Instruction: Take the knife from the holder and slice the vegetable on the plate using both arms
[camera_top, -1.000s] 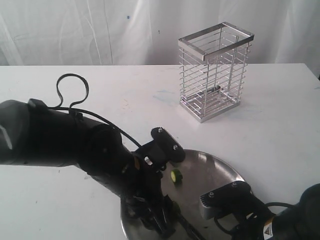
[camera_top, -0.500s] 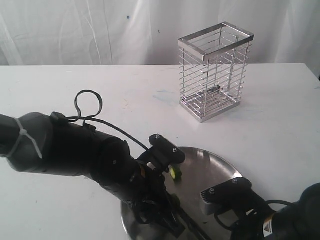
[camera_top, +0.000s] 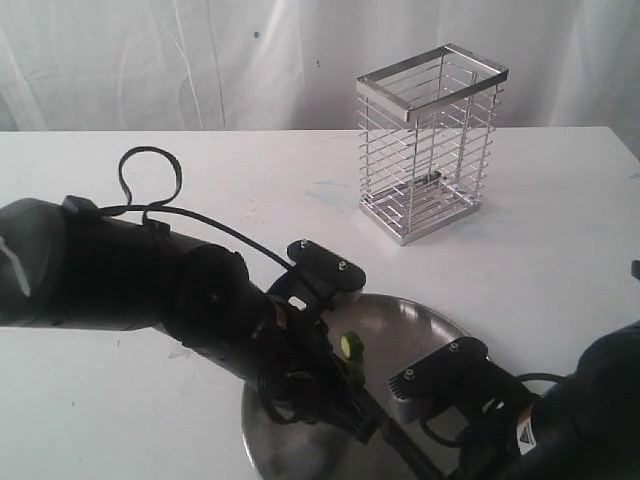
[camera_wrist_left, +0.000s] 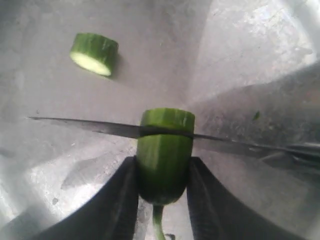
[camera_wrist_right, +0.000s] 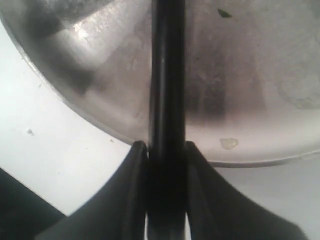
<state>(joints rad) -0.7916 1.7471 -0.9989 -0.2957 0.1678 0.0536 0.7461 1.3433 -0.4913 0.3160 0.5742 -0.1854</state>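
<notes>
My left gripper (camera_wrist_left: 163, 172) is shut on the green vegetable (camera_wrist_left: 165, 152), stem end toward the wrist, over the steel plate (camera_wrist_left: 240, 55). The knife blade (camera_wrist_left: 85, 125) crosses the vegetable near its cut end and has sunk into it. One round cut slice (camera_wrist_left: 95, 53) lies on the plate beyond the blade; in the exterior view that slice (camera_top: 349, 345) sits beside the left arm. My right gripper (camera_wrist_right: 166, 152) is shut on the knife's black handle (camera_wrist_right: 167, 85), at the plate's rim (camera_wrist_right: 100, 122). The wire holder (camera_top: 428, 140) stands empty at the back right.
Both black arms crowd the front of the white table (camera_top: 250, 190), the left arm (camera_top: 150, 290) covering much of the plate (camera_top: 425, 325) and the right arm (camera_top: 560, 420) at the bottom right corner. A white curtain hangs behind the table.
The left arm has shifted and turned over the plate, its cable loop moving back left. The right arm has risen and moved left at the plate's front. The slice stays put.
</notes>
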